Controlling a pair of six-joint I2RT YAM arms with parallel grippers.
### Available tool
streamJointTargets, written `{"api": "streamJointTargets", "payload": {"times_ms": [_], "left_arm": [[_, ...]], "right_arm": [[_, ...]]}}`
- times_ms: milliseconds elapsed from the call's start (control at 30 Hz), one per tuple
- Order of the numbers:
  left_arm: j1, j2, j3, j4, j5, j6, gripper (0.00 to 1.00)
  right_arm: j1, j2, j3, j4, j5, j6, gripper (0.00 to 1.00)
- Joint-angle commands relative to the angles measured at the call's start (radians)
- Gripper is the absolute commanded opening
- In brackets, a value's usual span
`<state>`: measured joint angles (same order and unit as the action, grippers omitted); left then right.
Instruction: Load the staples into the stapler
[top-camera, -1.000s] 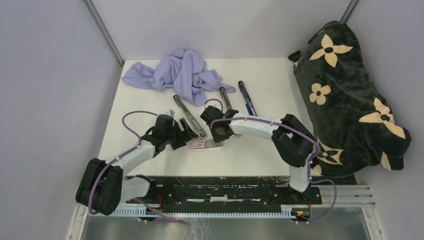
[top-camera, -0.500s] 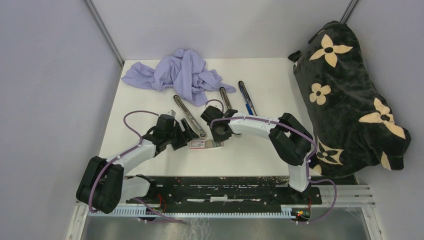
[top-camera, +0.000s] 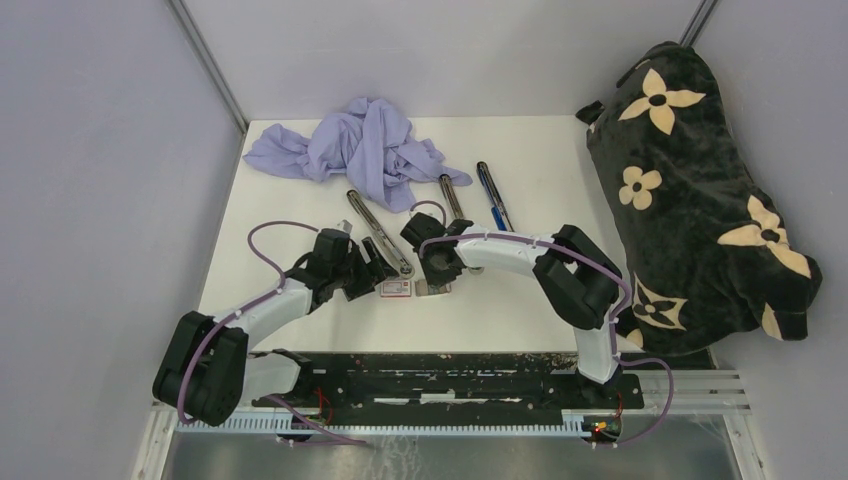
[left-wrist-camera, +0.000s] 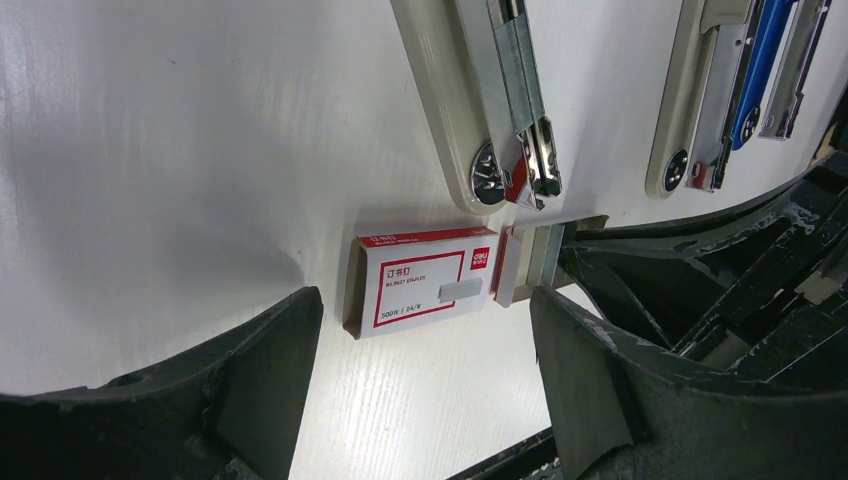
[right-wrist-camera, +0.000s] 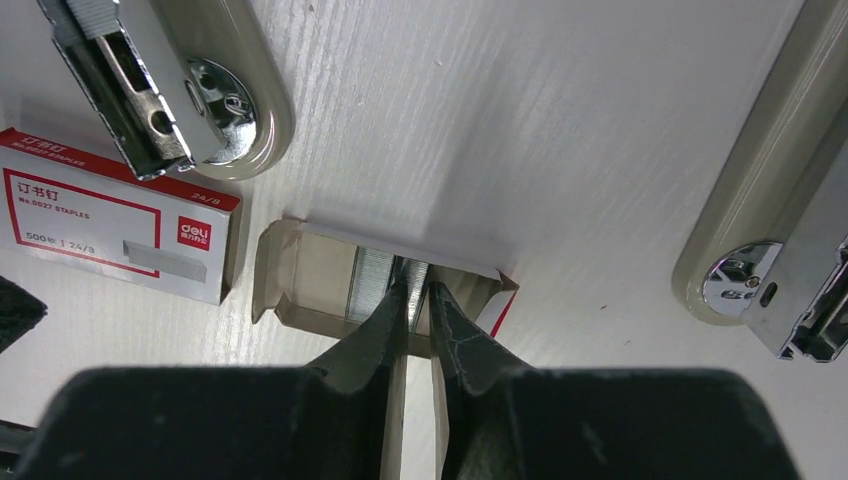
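The red-and-white staple box sleeve (top-camera: 394, 290) lies on the white table, also in the left wrist view (left-wrist-camera: 425, 280). Its tray (right-wrist-camera: 300, 275) is pulled out to the right and holds silvery staples (right-wrist-camera: 372, 285). My right gripper (right-wrist-camera: 418, 290) reaches down into the tray, its fingers closing on a strip of staples; it also shows in the top view (top-camera: 437, 277). My left gripper (left-wrist-camera: 425, 390) is open and empty just left of the sleeve, near the table. An opened beige stapler (top-camera: 378, 232) lies just behind the box, its metal channel exposed (left-wrist-camera: 520, 90).
A second beige stapler (top-camera: 452, 197) and a blue one (top-camera: 493, 195) lie behind my right gripper. A crumpled lilac cloth (top-camera: 360, 145) is at the back. A dark flowered bag (top-camera: 690, 190) fills the right side.
My right gripper has shifted slightly down onto the tray, and the tray has slid a little. The left arm has hardly moved.
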<state>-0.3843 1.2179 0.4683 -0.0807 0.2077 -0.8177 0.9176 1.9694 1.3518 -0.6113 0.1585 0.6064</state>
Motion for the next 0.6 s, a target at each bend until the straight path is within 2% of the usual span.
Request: {"api": "streamJointTargets", "payload": {"times_ms": [0,333,567], "left_arm": [[-0.007,0.002,0.028,0.022,-0.016,-0.032,0.83],[-0.006,-0.015,0.036,0.021,-0.019,-0.03,0.83],[-0.006,-0.056,0.048,0.027,-0.017,-0.022,0.83]], "right_arm": [[-0.003,0.017,0.033,0.004,0.009,0.012,0.17],[-0.005,-0.036,0.03,-0.001,0.036,-0.001,0.01],[-0.014,-0.112,-0.001,0.018,0.038,-0.022,0.01]]}}
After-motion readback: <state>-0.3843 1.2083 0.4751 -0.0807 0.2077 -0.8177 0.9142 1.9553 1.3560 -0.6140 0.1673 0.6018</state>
